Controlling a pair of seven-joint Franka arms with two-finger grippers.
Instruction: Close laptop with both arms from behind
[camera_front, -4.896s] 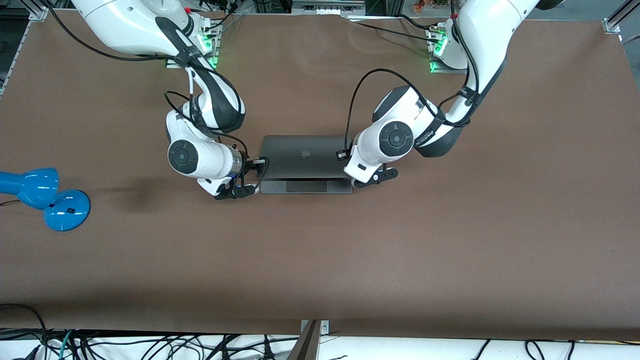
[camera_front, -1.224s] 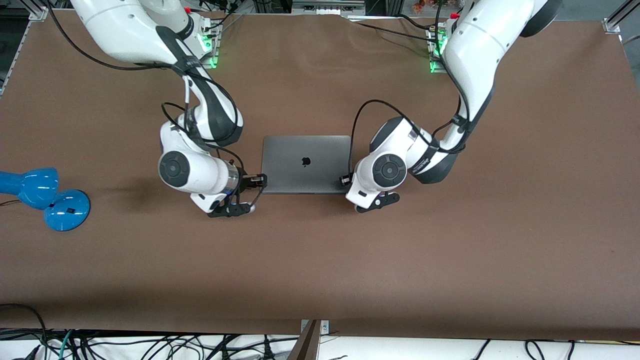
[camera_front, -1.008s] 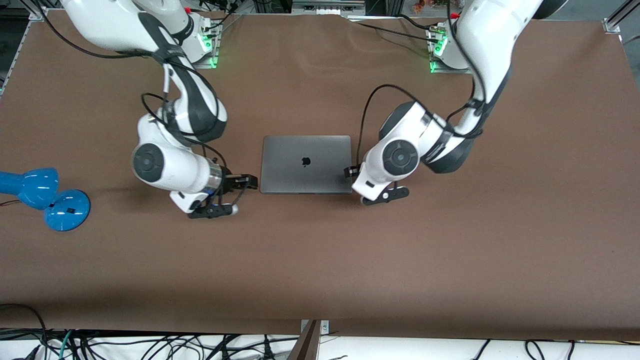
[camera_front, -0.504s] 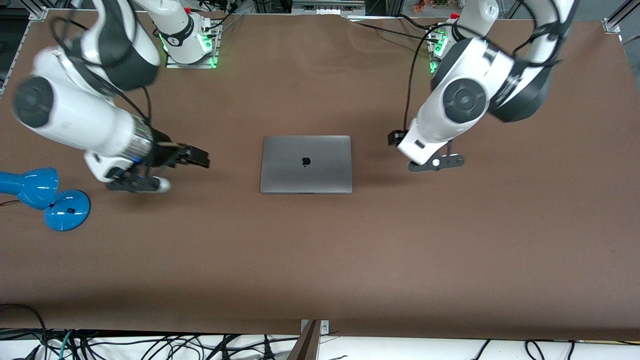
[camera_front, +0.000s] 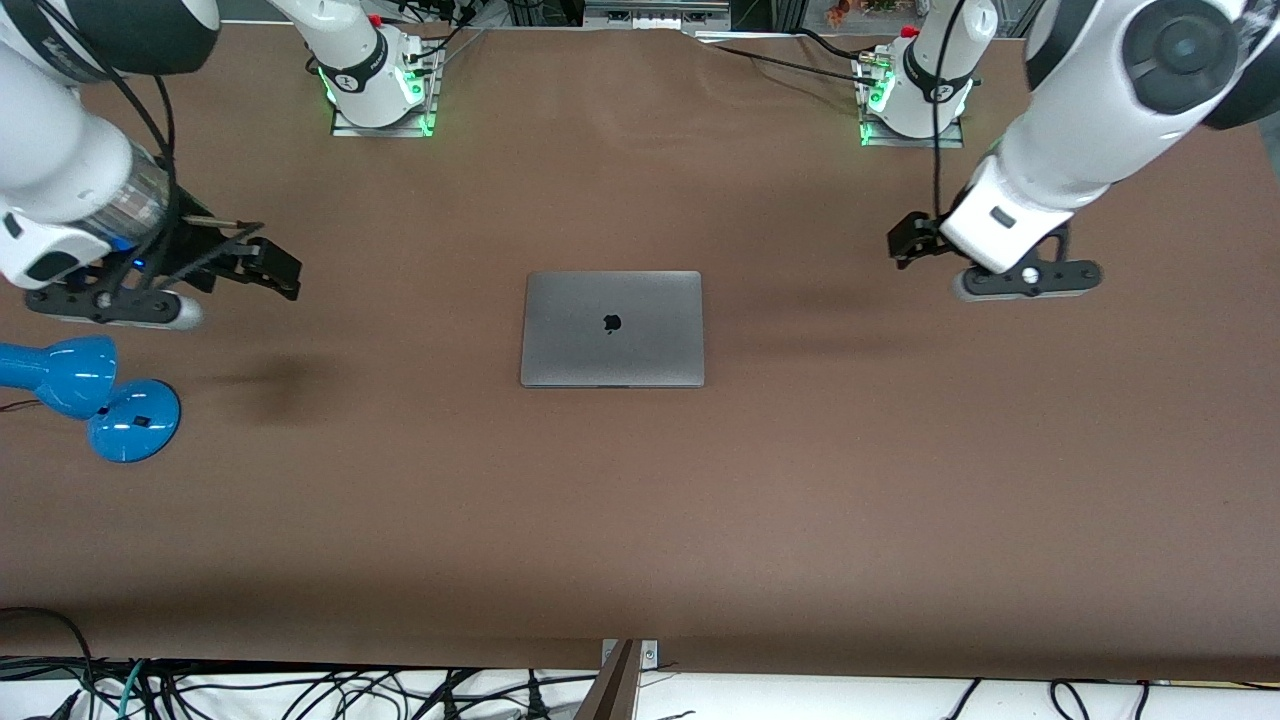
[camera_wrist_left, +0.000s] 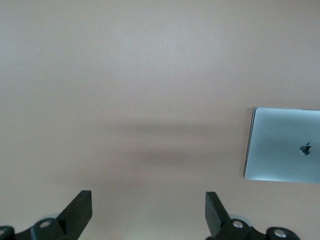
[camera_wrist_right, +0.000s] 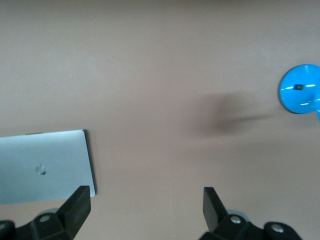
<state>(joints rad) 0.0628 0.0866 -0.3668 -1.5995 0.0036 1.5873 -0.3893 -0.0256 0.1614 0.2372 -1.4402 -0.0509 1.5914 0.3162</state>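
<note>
Laptop (camera_front: 612, 328) lies shut and flat on the brown counter (camera_front: 640, 520), lid up with the dark logo showing, about midway between the two arms' ends. Nothing touches it.

Left claw (camera_front: 908, 240) hangs in the air over bare counter toward the left arm's end, well apart from the laptop. In the left wrist view its fingers (camera_wrist_left: 80, 212) stand wide apart with nothing between them, and the laptop (camera_wrist_left: 284, 151) shows off to one side of that gap.

Right claw (camera_front: 268, 262) hangs over bare counter toward the right arm's end, also well apart from the laptop. In the right wrist view its fingers (camera_wrist_right: 77, 206) are spread wide and hold nothing; the laptop (camera_wrist_right: 46, 166) sits at one edge.

A blue lamp (camera_front: 85, 388) rests on the counter at the right arm's end, nearer the front camera than the right claw. Its round base (camera_wrist_right: 300, 90) shows in the right wrist view.
</note>
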